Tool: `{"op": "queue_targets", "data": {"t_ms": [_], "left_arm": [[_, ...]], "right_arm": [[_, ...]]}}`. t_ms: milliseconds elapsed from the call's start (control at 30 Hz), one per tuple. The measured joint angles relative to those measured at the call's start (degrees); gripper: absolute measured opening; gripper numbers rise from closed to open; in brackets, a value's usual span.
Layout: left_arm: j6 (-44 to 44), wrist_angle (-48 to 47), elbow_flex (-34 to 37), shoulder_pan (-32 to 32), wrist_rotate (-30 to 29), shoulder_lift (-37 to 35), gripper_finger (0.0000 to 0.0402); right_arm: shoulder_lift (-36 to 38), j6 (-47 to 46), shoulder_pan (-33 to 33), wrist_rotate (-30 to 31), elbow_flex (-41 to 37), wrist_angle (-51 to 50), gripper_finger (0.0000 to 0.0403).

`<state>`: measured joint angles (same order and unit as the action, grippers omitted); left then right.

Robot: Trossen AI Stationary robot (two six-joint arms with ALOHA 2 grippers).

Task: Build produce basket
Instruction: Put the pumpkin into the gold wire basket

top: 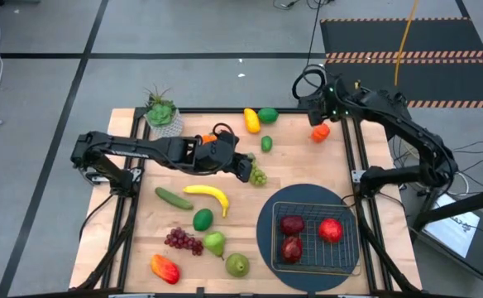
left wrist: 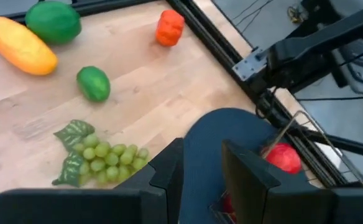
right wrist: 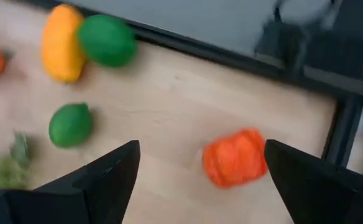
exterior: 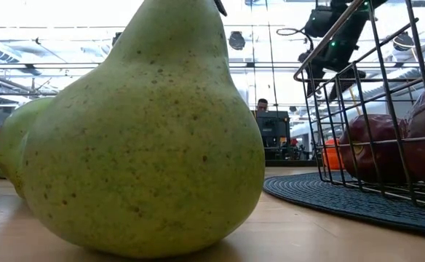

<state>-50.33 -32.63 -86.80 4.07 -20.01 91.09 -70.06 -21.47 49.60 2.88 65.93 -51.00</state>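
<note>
The dark wire basket [top: 347,217] stands on a round blue mat [top: 268,217] at the near right and holds three red fruits [top: 292,224]. Loose produce lies over the wooden table: green grapes [left wrist: 107,155], a banana [top: 207,194], limes, pears, a cucumber, purple grapes. My left gripper [left wrist: 203,171] hovers mostly closed over the table's middle, just beside the green grapes [top: 259,175], with nothing between its fingers. My right gripper [right wrist: 200,149] stands wide open above a small orange fruit [right wrist: 234,158] near the far right edge, clear of it.
A potted plant [top: 162,114] stands at the far left. A yellow-orange fruit [top: 251,120] and a round green one [top: 267,115] lie at the far edge, a lime [top: 266,143] nearer. A big pear [exterior: 140,131] fills the low view. Black frame rails [top: 359,157] border the table.
</note>
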Motion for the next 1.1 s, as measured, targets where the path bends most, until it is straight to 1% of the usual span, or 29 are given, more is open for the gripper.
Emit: {"op": "queue_targets", "data": {"t_ms": [133,233,267,400,533,667,733,900,1100], "left_arm": [[0.1,1.3,0.0,-1.0,0.2,-0.3,0.0106],[0.4,1.7,0.0,-1.9,0.5,-0.2,0.0106],[0.5,2.1,0.0,-2.3,0.5,-0.2,0.0106],[2.2,2.9,0.0,-3.9,1.5,-0.2,0.0106],[4.2,2.8,0.0,-6.2,6.4,-0.2,0.0106],[6.3,2.8,0.0,-8.1,11.7,-0.2,0.0106],[7.5,2.7,0.0,-8.7,13.3,-0.2,0.0106],[10.4,2.7,0.0,-9.8,14.4,-0.2,0.0106],[14.6,2.0,0.0,-11.0,16.0,-0.2,0.0106]], "right_arm": [[-1.6,-12.3,1.2,-0.5,0.2,-4.6,0.0337],[-2.3,-16.2,2.3,-4.5,-0.1,-6.7,0.0337],[-2.3,-17.2,2.5,-4.7,-0.5,-6.7,0.0337],[-2.3,-22.7,2.9,-3.0,-3.2,-3.6,0.0337],[-2.3,-28.7,4.3,-7.0,-6.8,2.3,0.0351],[-2.3,-30.1,5.0,-7.5,-7.5,0.8,0.0381],[-2.3,-32.3,5.2,-7.4,-7.5,-0.9,0.0394],[-3.3,-38.4,5.3,-4.3,-7.4,-0.3,0.0396],[-7.5,-39.6,5.9,-3.1,-7.4,0.0,0.0397]]}}
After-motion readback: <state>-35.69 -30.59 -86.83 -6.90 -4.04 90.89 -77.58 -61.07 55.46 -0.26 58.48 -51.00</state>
